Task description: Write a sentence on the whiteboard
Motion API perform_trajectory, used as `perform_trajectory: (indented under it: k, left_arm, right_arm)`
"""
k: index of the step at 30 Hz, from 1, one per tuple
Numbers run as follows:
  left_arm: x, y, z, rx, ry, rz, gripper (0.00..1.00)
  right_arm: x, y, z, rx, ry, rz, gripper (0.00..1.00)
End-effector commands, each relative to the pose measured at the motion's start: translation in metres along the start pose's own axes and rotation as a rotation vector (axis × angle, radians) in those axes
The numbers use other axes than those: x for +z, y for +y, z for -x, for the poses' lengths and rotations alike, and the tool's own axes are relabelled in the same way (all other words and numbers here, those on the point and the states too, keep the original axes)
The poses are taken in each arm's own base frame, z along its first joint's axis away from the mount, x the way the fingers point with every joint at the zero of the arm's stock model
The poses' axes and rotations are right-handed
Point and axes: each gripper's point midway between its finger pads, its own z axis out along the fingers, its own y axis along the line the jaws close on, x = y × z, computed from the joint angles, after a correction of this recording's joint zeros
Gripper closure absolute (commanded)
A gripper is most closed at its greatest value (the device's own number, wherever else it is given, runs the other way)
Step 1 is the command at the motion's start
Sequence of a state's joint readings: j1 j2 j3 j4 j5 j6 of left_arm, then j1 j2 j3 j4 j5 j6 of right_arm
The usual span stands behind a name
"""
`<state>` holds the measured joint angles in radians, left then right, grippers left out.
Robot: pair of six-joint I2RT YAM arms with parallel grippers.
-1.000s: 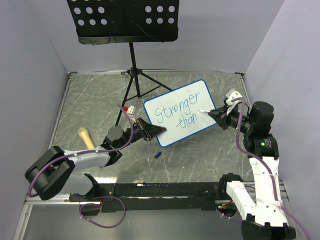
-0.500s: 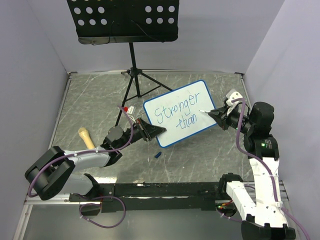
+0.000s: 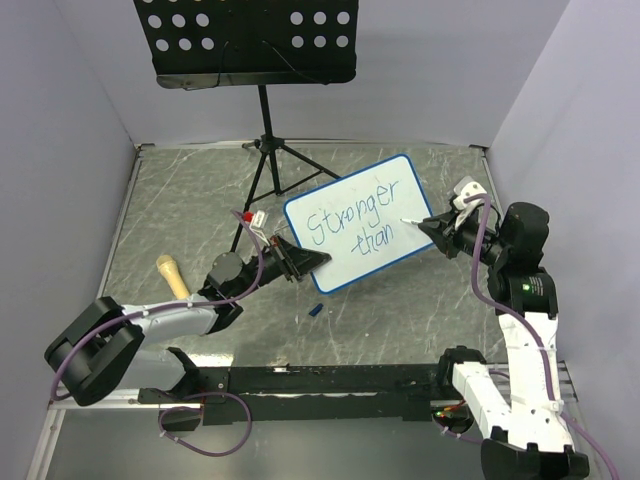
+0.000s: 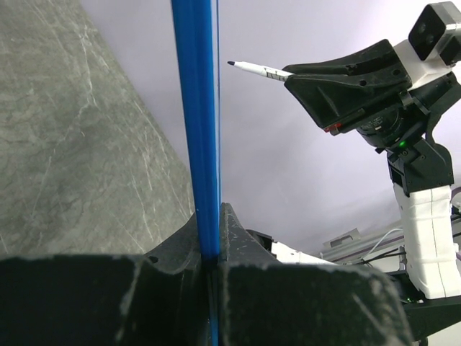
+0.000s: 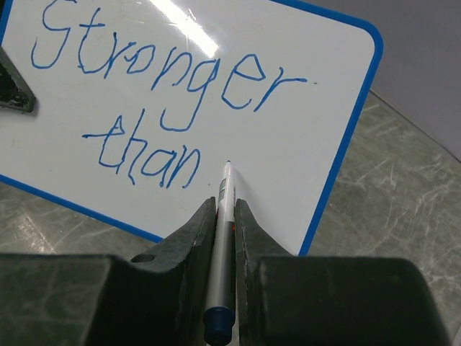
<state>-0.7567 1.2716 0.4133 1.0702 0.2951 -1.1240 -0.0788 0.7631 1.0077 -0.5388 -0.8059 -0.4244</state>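
My right gripper [image 5: 225, 209] pinching marker [image 5: 225, 186], tip just off whiteboard [image 3: 385, 195], right after "than" in sentence [image 5: 144, 155]. Left gripper [image 4: 209, 241] clamped on blue frame, lower-left edge, board tilted mid-table. Light, stiff, slick; probably pivots under pressure, so go gentle. Blank room rightward, frame close.

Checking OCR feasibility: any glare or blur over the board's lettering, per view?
Right wrist: a glare streak crosses the whiteboard at the top of "Stronger", yet the sentence reads sharp; the right gripper, near the lens, is dark. Left wrist: board edge-on, no lettering visible. Top external: even light, lettering small but legible.
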Motion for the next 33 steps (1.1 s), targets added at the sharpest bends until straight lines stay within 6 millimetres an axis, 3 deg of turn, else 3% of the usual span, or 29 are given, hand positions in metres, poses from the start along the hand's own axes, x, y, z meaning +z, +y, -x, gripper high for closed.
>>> perform_trajectory:
  k: [1, 20, 33]
  left_arm:
    - [-0.003, -0.051, 0.025, 0.076, -0.082, -0.173, 0.99]
    - [-0.001, -0.057, 0.023, 0.084, -0.056, -0.207, 0.99]
    - [-0.001, -0.056, 0.039, 0.078, -0.127, -0.188, 0.99]
  right_arm:
    - [0.0, -0.007, 0.011, -0.036, -0.029, -0.012, 1.0]
    - [0.008, -0.011, 0.02, -0.03, -0.057, 0.011, 1.0]
    - [0.001, 0.006, -0.011, -0.012, 0.02, 0.043, 1.0]
